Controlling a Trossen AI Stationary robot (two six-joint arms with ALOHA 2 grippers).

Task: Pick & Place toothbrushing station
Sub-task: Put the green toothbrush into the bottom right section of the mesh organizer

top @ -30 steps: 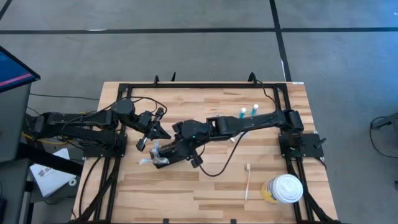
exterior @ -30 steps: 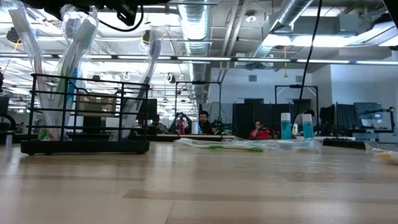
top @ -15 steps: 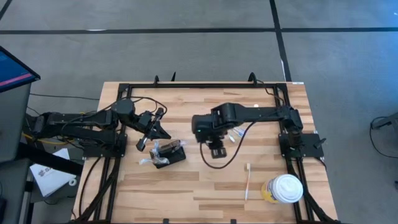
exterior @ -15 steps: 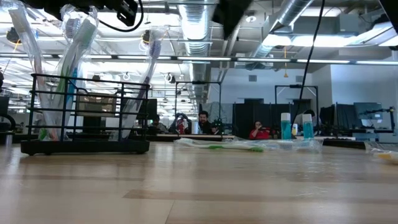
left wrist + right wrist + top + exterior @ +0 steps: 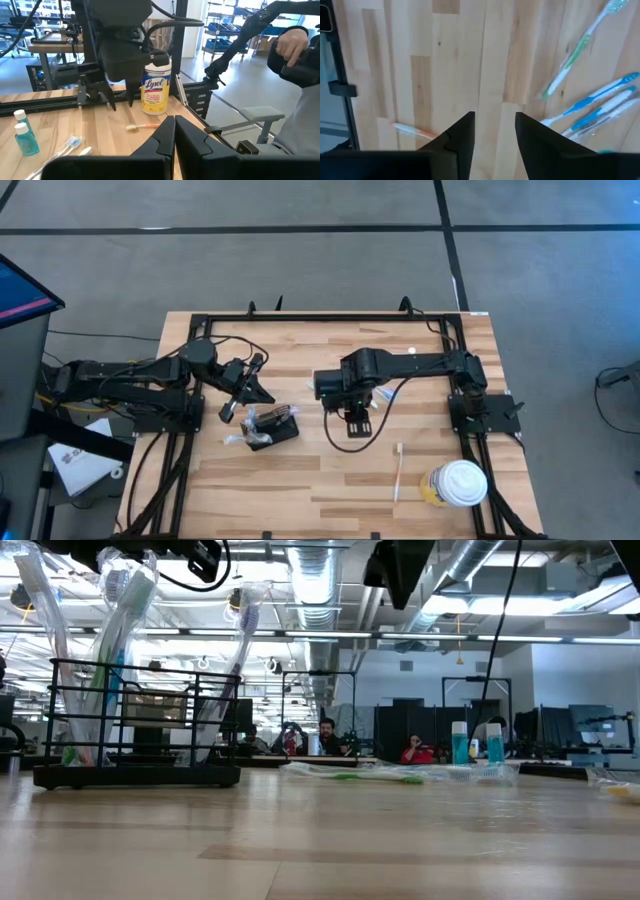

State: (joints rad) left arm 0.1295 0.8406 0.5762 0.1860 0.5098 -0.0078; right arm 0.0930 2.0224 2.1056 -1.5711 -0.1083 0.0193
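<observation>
Since a second ago I'm backing my empty, part-open right gripper (image 5: 356, 423) off the small black mesh toothbrush holder (image 5: 272, 428), now sitting toward the desk's left edge, nearer my shut left gripper (image 5: 247, 387).

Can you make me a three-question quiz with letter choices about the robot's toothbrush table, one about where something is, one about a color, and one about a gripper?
1. Where is the black holder box?
A. by the left gripper
B. on the wipes tub
C. on the floor

2. What color is the lid of the wipes tub?
A. red
B. white
C. green

3. How are the right gripper fingers?
A. clamped on a toothbrush
B. apart, holding nothing
C. hidden

Answers: 1 A, the high view shows the box on the table just below the left gripper. 2 B, the lid looks white from above. 3 B, the right wrist view shows bare wood between the fingers.
</observation>
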